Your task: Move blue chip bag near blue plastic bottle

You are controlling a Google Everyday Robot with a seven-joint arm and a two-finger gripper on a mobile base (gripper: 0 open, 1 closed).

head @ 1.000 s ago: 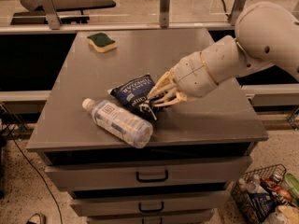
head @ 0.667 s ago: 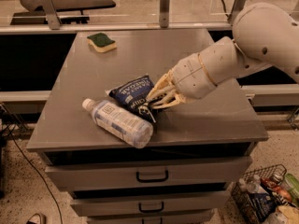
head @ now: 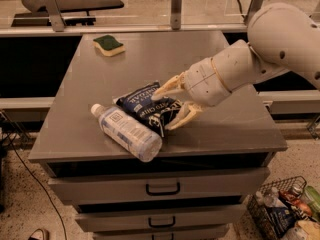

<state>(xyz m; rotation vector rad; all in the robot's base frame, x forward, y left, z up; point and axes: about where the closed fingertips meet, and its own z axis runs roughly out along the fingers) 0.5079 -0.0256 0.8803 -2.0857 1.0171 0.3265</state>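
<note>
My gripper (head: 161, 112) over worktop (head: 150, 59) front-centre, fingers spread wide, straddling right end of blue chip bag (head: 142, 103); bag touches blue plastic bottle (head: 127, 132).

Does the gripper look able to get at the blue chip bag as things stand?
Probably yes: the gripper is right at the blue chip bag, with its fingers spread over one end and nothing in between.

White lettering on the crinkly navy-blue chip bag (head: 140, 104) reads partly "CHIP". The label on the clear plastic bottle (head: 127, 132) is illegible. The gripper (head: 163, 111), fingers spread, straddles the bag just beside that bottle.
</note>
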